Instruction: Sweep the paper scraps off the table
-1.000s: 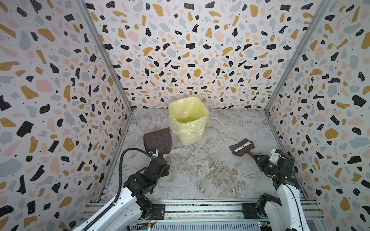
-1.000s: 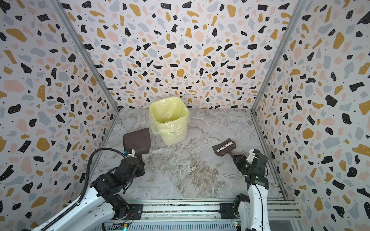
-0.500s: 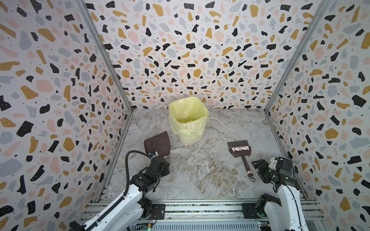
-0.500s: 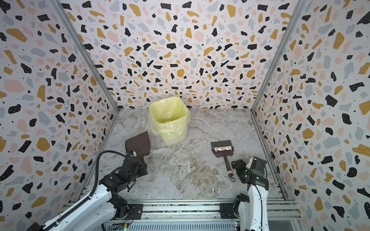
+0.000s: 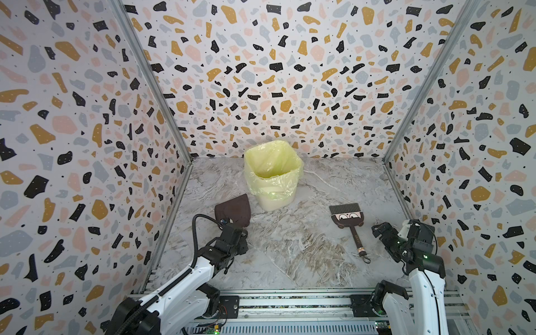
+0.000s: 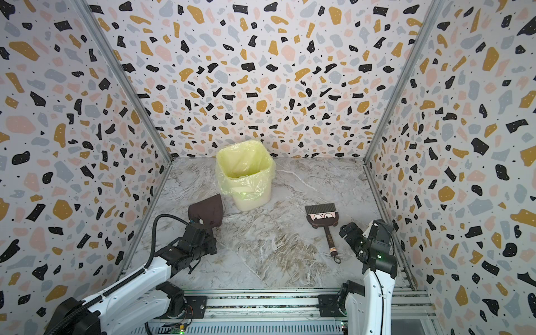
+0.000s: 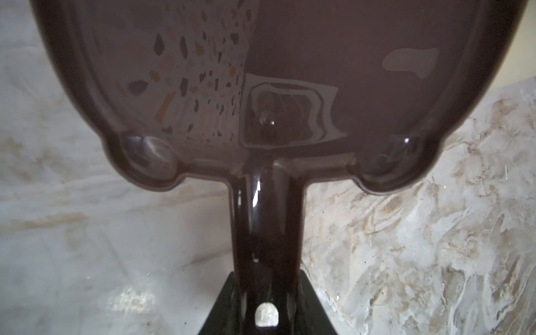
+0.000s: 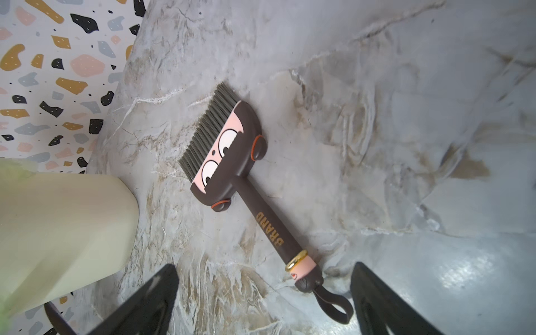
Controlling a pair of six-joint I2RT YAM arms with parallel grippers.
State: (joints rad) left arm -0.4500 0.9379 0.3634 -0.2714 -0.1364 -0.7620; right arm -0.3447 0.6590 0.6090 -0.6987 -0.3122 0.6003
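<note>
At the back of the worktop (image 5: 290,261), near the rear wall (image 5: 261,72), stands a pale bin (image 5: 275,200) with a yellow liner (image 5: 271,162) folded over its rim. No paper scraps can be made out on the marbled surface in any view, and the bin's inside is too dim to tell what it holds.

Just left of the bin, a dark brown dustpan (image 5: 233,210) sits tilted up, its handle running back into the left gripper (image 5: 230,227). The left wrist view shows the glossy pan (image 7: 261,72) with the handle clamped between the gripper's black fingers (image 7: 313,313).

To the right, well apart from the bin, a small brush (image 5: 354,232) with a cartoon face lies flat on the worktop, bristles toward the rear wall and its loop toward the front edge. The right gripper (image 5: 383,236) hangs near the handle's end with its jaws spread wide and nothing between them. In the right wrist view the loop lies just inside the gap, close to one finger (image 8: 374,293) but not touching it
</note>
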